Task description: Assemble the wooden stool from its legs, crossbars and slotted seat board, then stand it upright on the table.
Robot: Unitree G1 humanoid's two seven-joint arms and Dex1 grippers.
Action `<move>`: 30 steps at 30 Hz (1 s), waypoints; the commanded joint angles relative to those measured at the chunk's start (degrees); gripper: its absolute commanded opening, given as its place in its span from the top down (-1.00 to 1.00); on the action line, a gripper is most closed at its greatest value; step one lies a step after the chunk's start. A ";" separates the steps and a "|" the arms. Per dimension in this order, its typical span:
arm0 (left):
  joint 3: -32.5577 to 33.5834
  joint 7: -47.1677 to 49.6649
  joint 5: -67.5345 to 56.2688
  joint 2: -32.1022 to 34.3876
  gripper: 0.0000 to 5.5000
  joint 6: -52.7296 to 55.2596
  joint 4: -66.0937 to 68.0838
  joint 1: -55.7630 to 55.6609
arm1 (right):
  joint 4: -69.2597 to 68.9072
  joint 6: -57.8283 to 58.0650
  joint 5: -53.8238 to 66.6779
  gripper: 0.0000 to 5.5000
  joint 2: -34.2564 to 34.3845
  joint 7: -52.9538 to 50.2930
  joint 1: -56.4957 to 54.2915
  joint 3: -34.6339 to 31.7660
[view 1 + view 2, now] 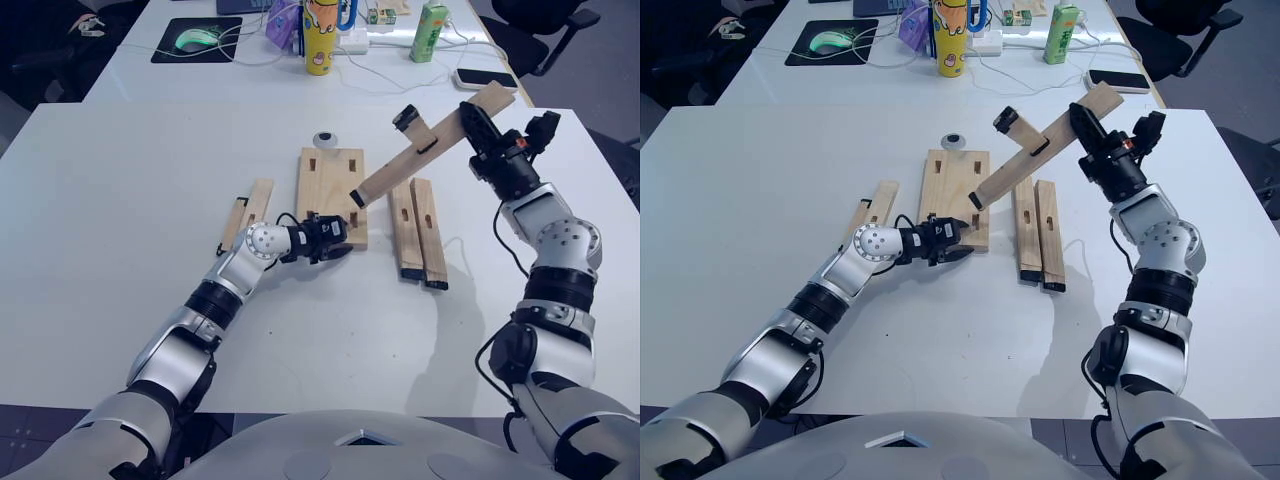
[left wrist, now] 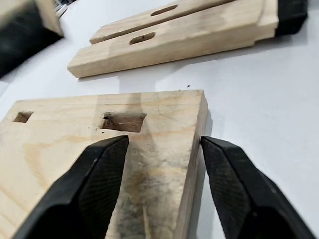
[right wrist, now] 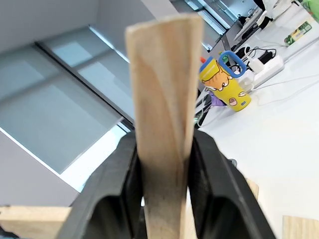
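Left tool (image 2: 164,142) spread astride seat board (image 2: 60,137) 5 o'clock corner; leg (image 1: 400,170) pinched by right tool (image 1: 475,120) at 2 o'clock. Wood judged stiff, light; edges best gripped.

The right hand (image 1: 478,125) grips a leg piece (image 1: 415,162) tilted over the seat board (image 1: 328,180), left hand (image 1: 336,240) at its near corner.

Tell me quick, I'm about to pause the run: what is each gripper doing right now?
Left gripper: open, fingers astride a corner of the seat board.
Right gripper: shut on the wooden leg.
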 commanded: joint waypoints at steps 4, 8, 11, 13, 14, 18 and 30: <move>1.46 4.22 -1.05 -4.90 0.02 8.44 -0.42 2.92 | -17.93 -6.99 -5.81 0.62 8.59 -15.79 8.63 1.28; 1.53 7.72 -0.07 -7.80 0.02 10.53 2.99 0.62 | -25.50 -7.41 -6.88 0.62 10.97 -22.42 11.94 1.40; 2.25 9.47 -0.51 -10.16 0.02 11.44 4.51 -1.88 | -29.50 -7.30 -7.16 0.62 11.69 -25.35 13.35 2.19; 2.45 9.87 -0.77 -10.94 0.02 11.89 4.30 -2.54 | -31.69 -6.99 -7.45 0.62 12.27 -26.92 14.27 3.22; 2.48 10.07 -0.74 -11.04 0.02 12.09 4.01 -2.55 | -32.46 -6.75 -7.42 0.62 12.63 -27.74 14.65 3.62; 1.51 10.59 0.19 -10.48 0.02 12.87 -1.29 -0.14 | -34.01 -7.79 -8.88 0.62 13.92 -29.57 16.11 5.75; -0.90 9.36 0.93 -8.38 0.02 20.08 -15.12 4.46 | -34.12 -17.49 -21.32 0.62 14.12 -29.40 19.77 13.20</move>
